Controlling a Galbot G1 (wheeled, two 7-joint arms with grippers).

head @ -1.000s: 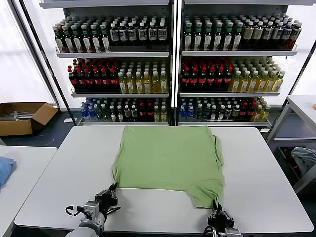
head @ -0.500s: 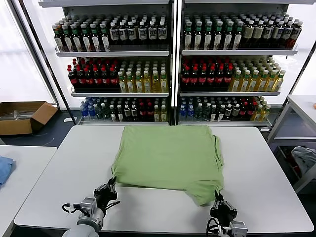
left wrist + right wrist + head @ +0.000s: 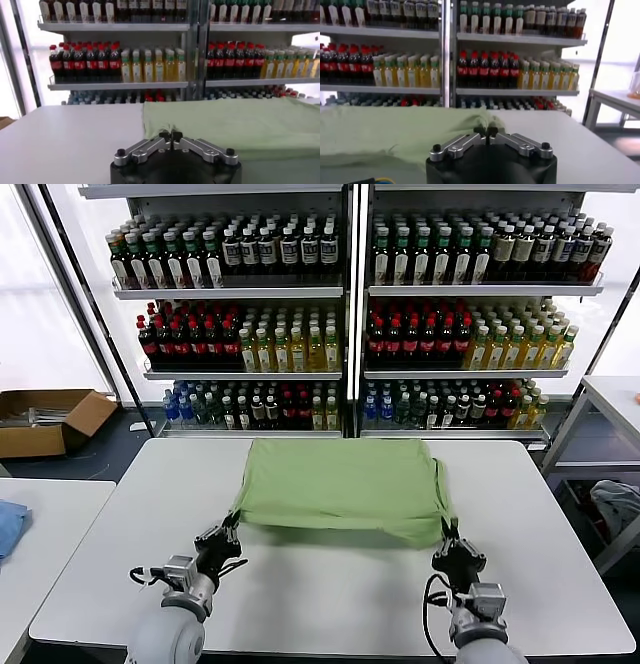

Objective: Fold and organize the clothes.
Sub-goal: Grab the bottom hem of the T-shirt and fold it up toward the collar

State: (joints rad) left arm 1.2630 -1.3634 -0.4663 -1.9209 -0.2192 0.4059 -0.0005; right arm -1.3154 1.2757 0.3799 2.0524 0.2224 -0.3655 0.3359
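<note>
left gripper (image 3: 231, 524): fingers pinched shut on the near-left corner of the polo shirt (image 3: 345, 479), lifted off the table (image 3: 120, 544). In the left wrist view the tips meet right on the cloth edge (image 3: 170, 135).
polo shirt: middle of the table, long axis running left to right. Near hem hangs in the air between the two grips, far half lies flat toward the back edge.
right gripper (image 3: 447, 536): fingers clamped on the near-right corner too, about level with the left one.
what matters: cloth lies straight ahead of both sets of fingers, so I'd guess the fold goes forward over the flat half, both arms equally near.
room: bare table to either side and in front; the bottle shelves (image 3: 345, 314) stand well behind the far edge.
</note>
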